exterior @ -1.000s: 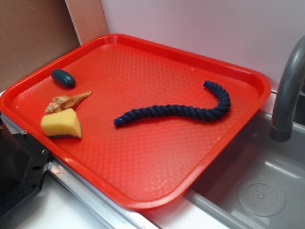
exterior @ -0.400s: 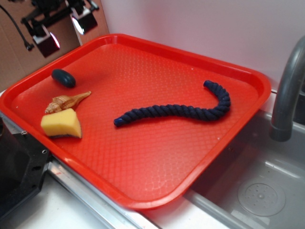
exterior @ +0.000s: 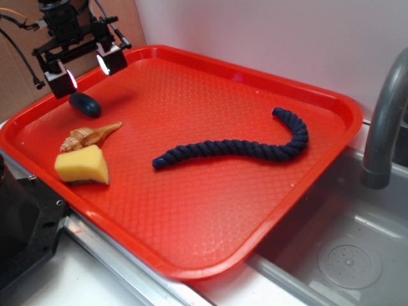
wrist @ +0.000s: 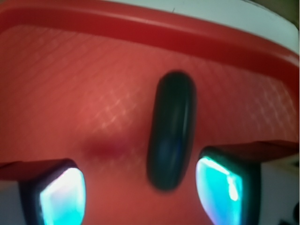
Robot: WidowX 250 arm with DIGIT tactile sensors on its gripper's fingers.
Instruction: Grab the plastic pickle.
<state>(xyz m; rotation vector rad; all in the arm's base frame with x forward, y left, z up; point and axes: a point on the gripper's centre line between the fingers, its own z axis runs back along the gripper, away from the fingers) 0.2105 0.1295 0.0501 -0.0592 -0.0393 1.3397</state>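
End effector (exterior: pixel 85 72) has dropped lower since a moment ago, fingers spread wide and gripping nothing, poised just above the plastic pickle (exterior: pixel 85 104); pickle lies unmoved near the red tray's (exterior: pixel 210 217) far-left corner.

Black arm (exterior: pixel 62 19), black cables (exterior: pixel 19 44); jaws with black-framed pads (wrist: pixel 224 183) glowing white-cyan.

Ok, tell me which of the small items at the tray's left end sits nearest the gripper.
The plastic pickle, the dark oval right below the gripper; shell and sponge lie farther off.
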